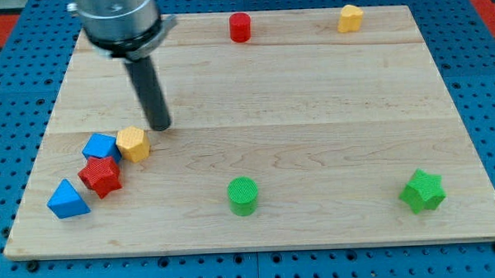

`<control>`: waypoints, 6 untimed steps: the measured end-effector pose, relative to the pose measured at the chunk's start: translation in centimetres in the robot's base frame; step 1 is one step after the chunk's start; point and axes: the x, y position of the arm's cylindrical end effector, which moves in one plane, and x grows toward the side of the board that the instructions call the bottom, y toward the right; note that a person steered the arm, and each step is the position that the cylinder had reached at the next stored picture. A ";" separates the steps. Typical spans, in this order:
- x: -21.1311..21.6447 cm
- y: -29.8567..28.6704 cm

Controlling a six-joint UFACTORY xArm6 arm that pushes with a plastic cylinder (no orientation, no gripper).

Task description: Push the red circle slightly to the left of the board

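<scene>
Across a blue pegboard bench lies a pale wooden board (313, 137) with faint plank seams, and my tip (159, 125) rests on it, holding nothing, since the rod has no jaws.

Largest first: the dark rod drops from a grey metal housing at the view's top left. Its tip sits just to the upper right of the yellow hexagon (133, 144), which touches the blue cube (100, 147); a ribbed red star (100, 176) and a blue triangle (67, 200) cluster below. At the bottom stand a green star (422, 191) and a ribbed green cylinder (243, 195). The red circle (240, 27), a small cylinder, stands at the top edge, well apart from my tip, with a yellow heart (351, 18) to its right.
</scene>
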 end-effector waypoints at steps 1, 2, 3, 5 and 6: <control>-2.7 5.9; -5.6 9.3; -9.2 11.3; -17.7 16.1; -19.9 13.3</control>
